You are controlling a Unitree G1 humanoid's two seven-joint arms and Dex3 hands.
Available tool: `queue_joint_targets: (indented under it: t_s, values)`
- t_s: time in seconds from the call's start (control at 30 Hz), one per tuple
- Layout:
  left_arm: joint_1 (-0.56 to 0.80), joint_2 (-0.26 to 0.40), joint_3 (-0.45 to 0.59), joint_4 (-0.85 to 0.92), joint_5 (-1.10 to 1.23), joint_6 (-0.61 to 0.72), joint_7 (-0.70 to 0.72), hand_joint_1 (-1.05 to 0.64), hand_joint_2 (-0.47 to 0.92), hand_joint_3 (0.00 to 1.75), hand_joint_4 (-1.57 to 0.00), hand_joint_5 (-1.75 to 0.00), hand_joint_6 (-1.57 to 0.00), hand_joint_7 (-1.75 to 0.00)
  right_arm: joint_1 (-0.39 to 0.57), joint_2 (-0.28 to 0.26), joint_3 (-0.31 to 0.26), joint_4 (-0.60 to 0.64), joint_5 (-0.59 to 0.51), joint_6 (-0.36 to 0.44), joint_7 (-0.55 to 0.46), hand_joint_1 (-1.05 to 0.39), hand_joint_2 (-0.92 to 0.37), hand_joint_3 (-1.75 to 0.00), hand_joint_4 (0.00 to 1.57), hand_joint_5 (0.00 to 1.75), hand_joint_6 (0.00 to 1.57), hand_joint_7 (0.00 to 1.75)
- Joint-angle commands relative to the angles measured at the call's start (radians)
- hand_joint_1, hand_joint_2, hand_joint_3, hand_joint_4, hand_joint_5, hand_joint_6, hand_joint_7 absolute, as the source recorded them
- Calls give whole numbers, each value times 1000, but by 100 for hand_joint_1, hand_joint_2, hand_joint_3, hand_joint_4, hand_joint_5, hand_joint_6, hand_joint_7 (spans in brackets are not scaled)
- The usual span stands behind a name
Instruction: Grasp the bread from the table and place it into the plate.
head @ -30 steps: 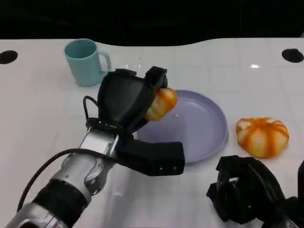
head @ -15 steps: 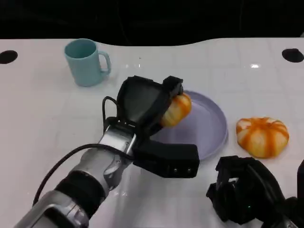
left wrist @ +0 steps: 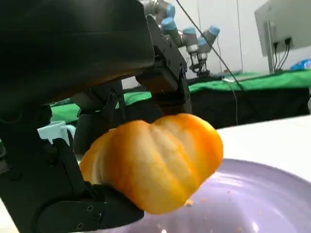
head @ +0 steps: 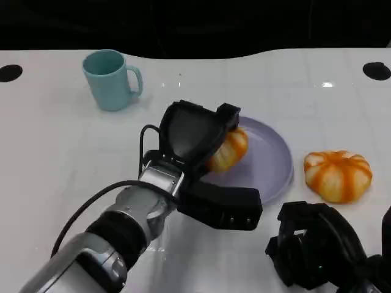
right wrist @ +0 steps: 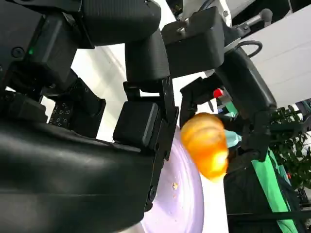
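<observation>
Over the plate [head: 275, 160] — bread [head: 229, 149] held by left hand [head: 195, 137].

Two orange-and-white striped bread rolls are showing: one bread roll [head: 228, 148] is sitting in the grip of the left hand [head: 194, 137] over the plate, and a second bread roll [head: 338, 175] is lying on the white table [head: 49, 146]. One lilac plate [head: 269, 160] is resting on the table. One teal mug [head: 112, 79] is standing upright near the far edge. Two black robot hands are appearing, the left one and the right hand [head: 317, 250].
</observation>
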Motion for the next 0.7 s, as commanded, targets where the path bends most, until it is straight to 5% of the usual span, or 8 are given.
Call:
queue_joint_targets:
  t_s: [0.03, 0.13, 0.23, 0.53, 0.7]
  values:
    - [-25, 7, -16, -3, -5, 20, -51, -63, 61, 64, -70, -152, -47, -84, 9, -11, -1, -10, -2, -8, -5, -105, -2, -150, 144, 146, 156, 99]
    - [-23, 13, -27, -21, -1, 36, -89, -73, 83, 23, -63, -134, -40, -75, 7, -11, -2, -9, 0, -6, -4, -105, -2, -150, 144, 146, 156, 99]
    - [-15, 22, -31, -52, -5, 39, -137, -82, 91, 8, -54, -116, -32, -67, 8, -12, -3, -12, 1, -3, -5, -105, -2, -150, 144, 145, 156, 98]
    - [-4, 72, -66, -200, 10, 124, -470, -104, 92, 19, -5, -79, -1, -39, 10, -16, 0, -14, -6, -9, -5, -105, -2, -150, 145, 145, 157, 98]
    - [14, 106, -55, -300, -12, 127, -617, -105, 92, 24, 0, -69, 0, -28, 9, -14, 0, -12, -4, -7, -4, -105, -2, -149, 145, 145, 157, 98]
